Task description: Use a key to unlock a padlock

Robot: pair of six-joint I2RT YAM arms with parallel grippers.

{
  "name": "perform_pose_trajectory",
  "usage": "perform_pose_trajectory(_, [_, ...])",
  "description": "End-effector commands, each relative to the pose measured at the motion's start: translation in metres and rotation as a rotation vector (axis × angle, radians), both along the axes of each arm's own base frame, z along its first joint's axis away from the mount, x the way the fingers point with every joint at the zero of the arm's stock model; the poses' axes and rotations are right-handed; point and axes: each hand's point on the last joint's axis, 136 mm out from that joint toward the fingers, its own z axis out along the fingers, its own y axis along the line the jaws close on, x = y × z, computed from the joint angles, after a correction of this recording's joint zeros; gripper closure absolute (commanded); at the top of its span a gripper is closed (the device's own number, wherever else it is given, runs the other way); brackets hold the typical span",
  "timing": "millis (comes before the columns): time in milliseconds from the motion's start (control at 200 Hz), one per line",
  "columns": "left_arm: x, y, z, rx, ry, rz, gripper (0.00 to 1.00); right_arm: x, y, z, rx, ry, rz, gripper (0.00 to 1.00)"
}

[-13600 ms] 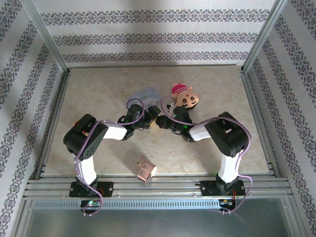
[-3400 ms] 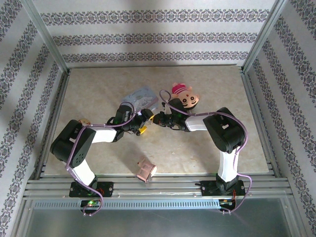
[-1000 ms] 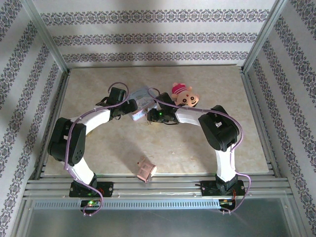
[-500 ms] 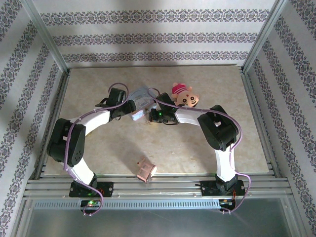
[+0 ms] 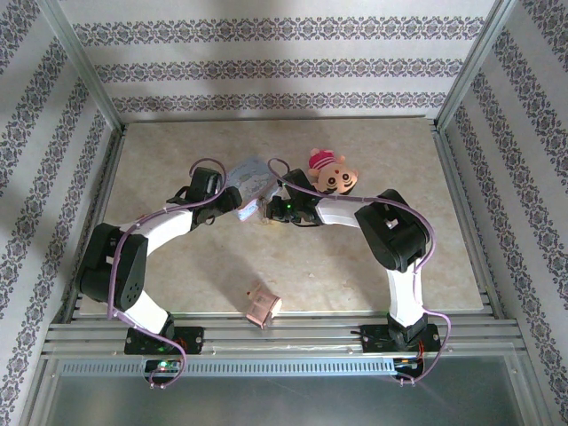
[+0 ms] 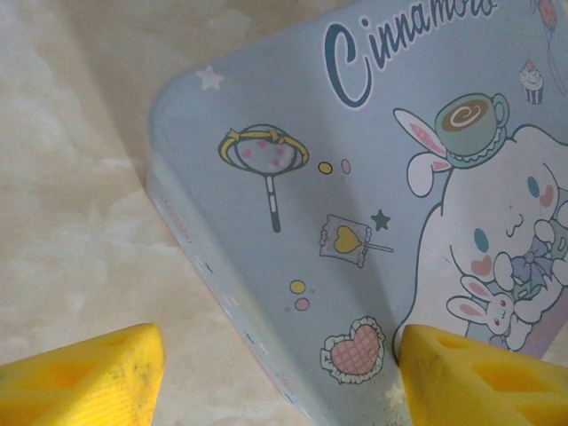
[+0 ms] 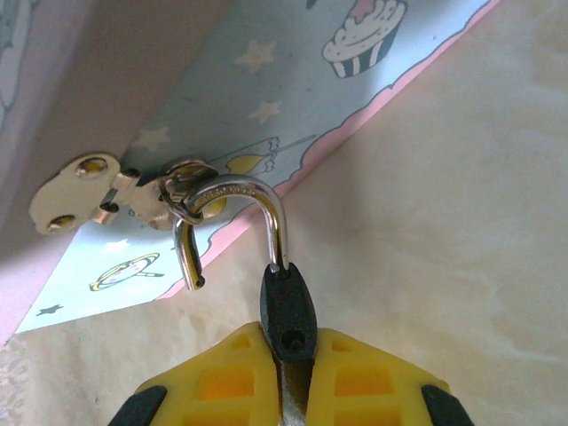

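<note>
The padlock (image 7: 287, 306) has a small dark body and a silvery shackle (image 7: 257, 191). The shackle stands sprung open and hooks through the hasp loop (image 7: 182, 191) of the pale-blue cartoon tin (image 7: 266, 89). My right gripper (image 7: 288, 342) is shut on the padlock's dark body, just right of the tin (image 5: 251, 177) in the top view. My left gripper (image 6: 280, 373) is open and straddles the tin's side edge (image 6: 222, 302): one yellow finger (image 6: 89, 382) over the table, the other (image 6: 479, 373) over the printed lid. The key is hidden.
A pink plush toy (image 5: 330, 173) lies just right of the tin, behind my right arm. A pinkish-copper boxy object (image 5: 263, 303) sits near the table's front edge. Metal frame rails (image 5: 453, 177) and patterned walls enclose the table (image 5: 390, 151).
My right gripper has closed on the padlock's body. The left jaws have narrowed around the tin's edge and the left arm has shifted slightly nearer.
</note>
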Motion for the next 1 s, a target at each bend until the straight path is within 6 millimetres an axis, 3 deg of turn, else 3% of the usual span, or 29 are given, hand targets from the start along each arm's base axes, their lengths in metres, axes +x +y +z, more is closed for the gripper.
perform_pose_trajectory(0, [-0.036, 0.006, -0.037, 0.041, 0.156, -0.007, 0.3, -0.003, -0.003, 0.013, 0.031, 0.014, -0.021, 1.0])
perform_pose_trajectory(295, [-0.031, 0.004, -0.03, 0.034, 0.133, -0.011, 0.3, -0.003, 0.002, 0.023, 0.086, 0.042, -0.043, 1.0])
perform_pose_trajectory(994, [-0.035, 0.002, -0.034, 0.024, 0.143, -0.018, 0.29, 0.0, 0.009, 0.014, 0.241, 0.14, -0.142, 1.0])
